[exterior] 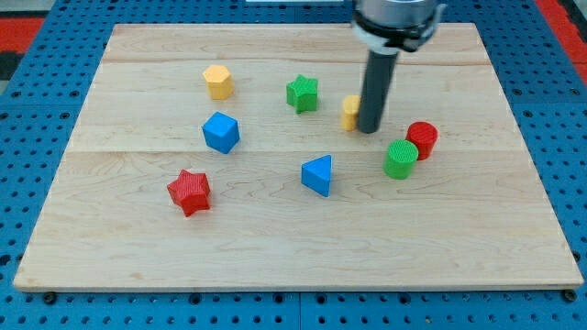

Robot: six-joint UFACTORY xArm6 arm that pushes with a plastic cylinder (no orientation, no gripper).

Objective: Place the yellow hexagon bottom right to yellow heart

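No gripper is fitted to this arm, so there is nothing open or closed to report: it ends in a dark rod, and my tip [370, 130] rests on the pale wooden tabletop [275, 247] right of centre, toward the view's top. Just beside the tip, on its left and partly hidden behind the rod, sits a small yellow block [350, 111]; only a sliver shows, so its shape cannot be made out, and whether tip and block touch cannot be told.

The yellow hexagon [218, 81] stands well apart from the tip, at the view's upper left. Between them lies a green star [302, 93]. Below the hexagon is a blue cube [221, 132], and farther down toward the view's left a red star [190, 192]. A blue triangular block [317, 174] sits near the centre, below the tip. To the tip's right, a red cylinder [422, 139] and a green cylinder [401, 159] stand just beside each other, apparently touching.

A blue pegboard [46, 64] surrounds the tabletop. No brand, label or writing can be read anywhere.
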